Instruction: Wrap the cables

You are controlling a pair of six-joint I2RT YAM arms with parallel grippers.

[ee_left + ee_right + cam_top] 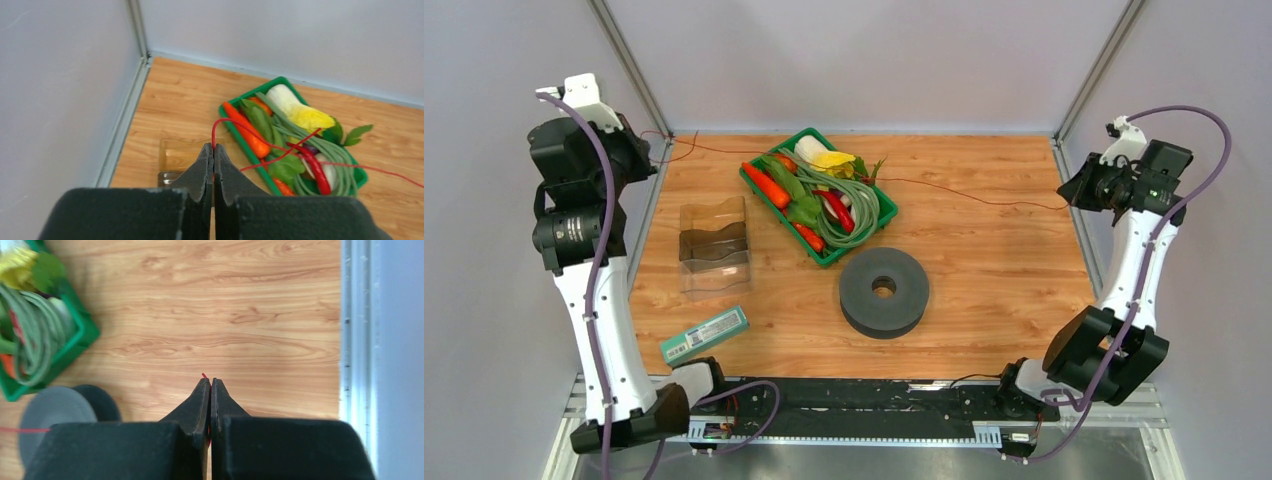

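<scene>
The cable is a thin red wire strung across the table from the far left corner, over the green tray, to the right side. My left gripper is raised at the far left and shut on one end. In the left wrist view the cable rises from the closed tips of the left gripper and loops over the vegetables. My right gripper hangs by the right edge, shut on the other end. In the right wrist view a short red tip of the cable pokes from the right gripper.
A green tray of vegetables and pale green strands sits at centre back. A dark grey foam ring lies in front of it. A clear plastic holder and a teal box are at the left. Walls and metal frame rails close the sides.
</scene>
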